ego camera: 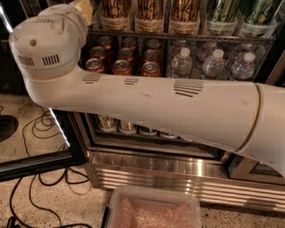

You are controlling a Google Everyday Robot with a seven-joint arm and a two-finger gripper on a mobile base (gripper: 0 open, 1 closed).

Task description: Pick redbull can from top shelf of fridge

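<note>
White arm lies across the open fridge, its round joint at upper left. Past the joint a tan part runs up out of frame at the left end of the top shelf.

Gripper: out of frame above that point; whether it is spread, closed or holding anything cannot be told.

Top shelf shows gold cans and green cans upright in clear tubs. Rack below holds red cans and water bottles.

Redbull can: not visible, and its position relative to the gripper cannot be told. Judgement: it stands upright at the shelf's left end, behind the joint or above the frame. If so, it is close to the gripper and the reach is short.
</note>
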